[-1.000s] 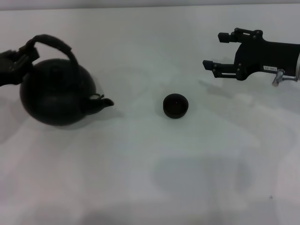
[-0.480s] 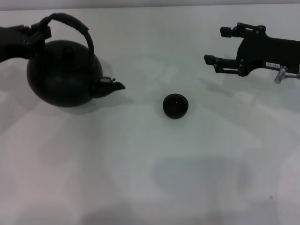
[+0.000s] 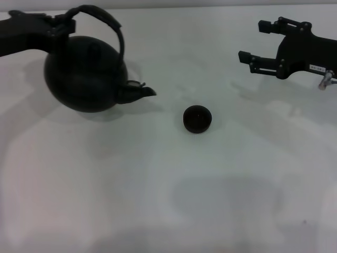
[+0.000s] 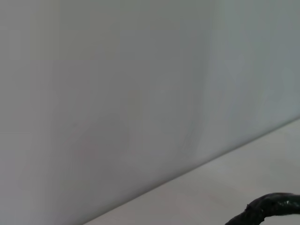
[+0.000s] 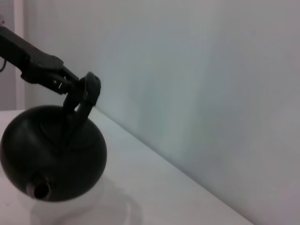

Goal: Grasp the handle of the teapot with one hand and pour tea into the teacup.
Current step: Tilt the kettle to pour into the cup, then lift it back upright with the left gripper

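Teapot [image 3: 87, 74] is held aloft at tabletop [image 3: 158, 190] left by left gripper [image 3: 62, 26] clenched on handle [image 3: 108, 23], right gripper [image 3: 266, 45] released; swing risks spout overshooting small teacup [image 3: 197, 118], spilling tea.

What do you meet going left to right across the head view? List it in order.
left gripper, closed on the handle → teapot, its spout pointing right → teacup → right gripper, jaws open and holding nothing, above the white table.
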Controlling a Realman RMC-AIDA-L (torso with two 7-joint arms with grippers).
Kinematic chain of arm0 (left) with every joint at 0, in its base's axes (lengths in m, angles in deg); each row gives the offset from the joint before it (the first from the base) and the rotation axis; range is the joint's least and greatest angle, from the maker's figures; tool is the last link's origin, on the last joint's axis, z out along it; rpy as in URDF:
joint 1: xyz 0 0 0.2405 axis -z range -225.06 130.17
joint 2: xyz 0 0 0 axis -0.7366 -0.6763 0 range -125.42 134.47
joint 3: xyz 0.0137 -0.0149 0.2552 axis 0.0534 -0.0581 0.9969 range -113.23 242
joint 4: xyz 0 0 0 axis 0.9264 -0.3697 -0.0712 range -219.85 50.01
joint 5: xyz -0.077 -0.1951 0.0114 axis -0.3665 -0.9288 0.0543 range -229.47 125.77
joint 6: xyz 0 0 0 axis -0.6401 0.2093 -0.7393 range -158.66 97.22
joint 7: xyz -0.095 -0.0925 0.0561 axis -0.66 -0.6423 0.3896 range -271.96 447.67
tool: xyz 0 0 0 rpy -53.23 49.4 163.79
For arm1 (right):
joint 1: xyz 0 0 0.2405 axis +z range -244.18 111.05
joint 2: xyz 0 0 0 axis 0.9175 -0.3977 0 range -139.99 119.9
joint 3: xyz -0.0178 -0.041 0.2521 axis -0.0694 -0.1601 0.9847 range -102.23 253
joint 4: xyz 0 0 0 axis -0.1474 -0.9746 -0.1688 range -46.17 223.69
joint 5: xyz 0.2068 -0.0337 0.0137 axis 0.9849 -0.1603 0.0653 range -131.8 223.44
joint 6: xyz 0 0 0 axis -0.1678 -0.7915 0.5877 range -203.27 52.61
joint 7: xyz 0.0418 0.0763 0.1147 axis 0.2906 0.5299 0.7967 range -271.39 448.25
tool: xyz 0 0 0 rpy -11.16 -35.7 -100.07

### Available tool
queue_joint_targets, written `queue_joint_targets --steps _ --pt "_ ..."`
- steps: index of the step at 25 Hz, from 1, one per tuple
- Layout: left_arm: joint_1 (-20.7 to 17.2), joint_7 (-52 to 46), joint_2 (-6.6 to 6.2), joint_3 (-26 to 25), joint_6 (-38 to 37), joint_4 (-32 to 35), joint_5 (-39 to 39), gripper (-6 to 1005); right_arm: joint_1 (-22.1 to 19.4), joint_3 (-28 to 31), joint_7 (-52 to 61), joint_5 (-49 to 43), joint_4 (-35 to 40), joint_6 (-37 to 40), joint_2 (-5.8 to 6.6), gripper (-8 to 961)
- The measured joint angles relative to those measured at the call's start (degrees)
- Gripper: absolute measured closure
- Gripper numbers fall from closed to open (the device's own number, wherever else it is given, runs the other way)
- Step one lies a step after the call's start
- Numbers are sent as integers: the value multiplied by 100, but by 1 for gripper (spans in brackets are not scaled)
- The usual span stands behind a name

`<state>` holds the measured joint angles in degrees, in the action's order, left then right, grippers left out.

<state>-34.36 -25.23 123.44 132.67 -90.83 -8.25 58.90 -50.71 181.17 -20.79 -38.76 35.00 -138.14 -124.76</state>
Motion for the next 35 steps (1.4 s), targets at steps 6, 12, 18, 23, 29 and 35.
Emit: queue_joint_targets --steps 6,12,18,23,29,35 --pt "250 -466 5 336 9 240 667 826 -71 166 -35 87 0 -143 2 128" --pt "378 -888 -2 625 17 565 1293 831 -90 270 -38 92 1 -226 2 128" --pt "487 -1260 -2 915 20 806 1838 832 -93 314 -54 92 9 -230 3 128" --pt "619 -1555 1 1167 22 926 2325 835 -91 326 -55 92 15 -232 3 128" --pt "827 -1786 -1 1382 -17 988 2631 842 -99 337 -56 92 15 -232 3 128" --pt "1000 -1949 0 1576 -55 992 2883 847 -96 396 -65 91 15 -217 2 128"
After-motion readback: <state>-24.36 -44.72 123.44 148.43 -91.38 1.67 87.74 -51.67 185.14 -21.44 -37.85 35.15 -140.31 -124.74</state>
